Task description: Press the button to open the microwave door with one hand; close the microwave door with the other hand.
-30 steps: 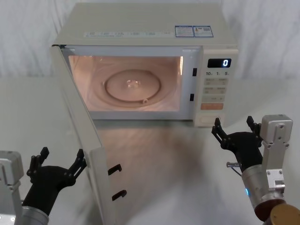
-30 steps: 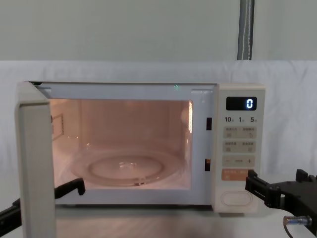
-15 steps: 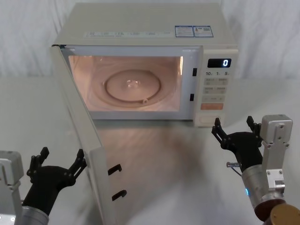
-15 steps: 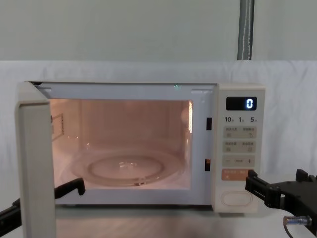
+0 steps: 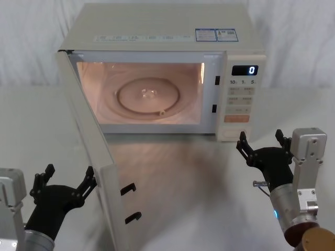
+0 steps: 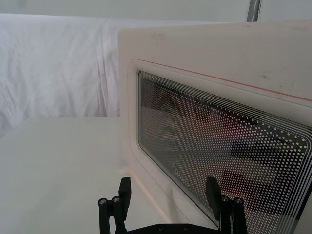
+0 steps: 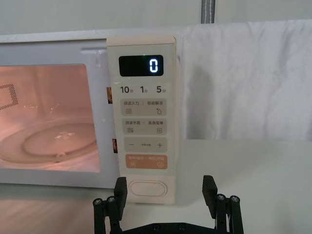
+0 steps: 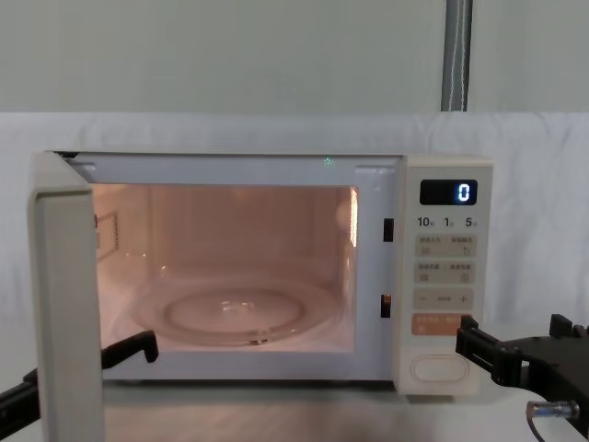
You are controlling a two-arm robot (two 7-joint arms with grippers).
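- While the microwave (image 5: 162, 31) glows inside, its display reads "0" above "10", "1", "5".
- The microwave door (image 5: 89, 146) stands swung wide on the left.
- Left gripper (image 5: 65, 183), jaws spread, sits just outside the door.
- Right gripper (image 5: 263, 148), jaws spread, faces the button (image 7: 146, 188), apart.

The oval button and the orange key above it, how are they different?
The button is cream with a thin outlined rim; the orange key is orange with pale markings. The button is a plain oval, the orange key a rectangle. The button sits lowest on the panel, the orange key just above. Both are wide keys on the microwave.
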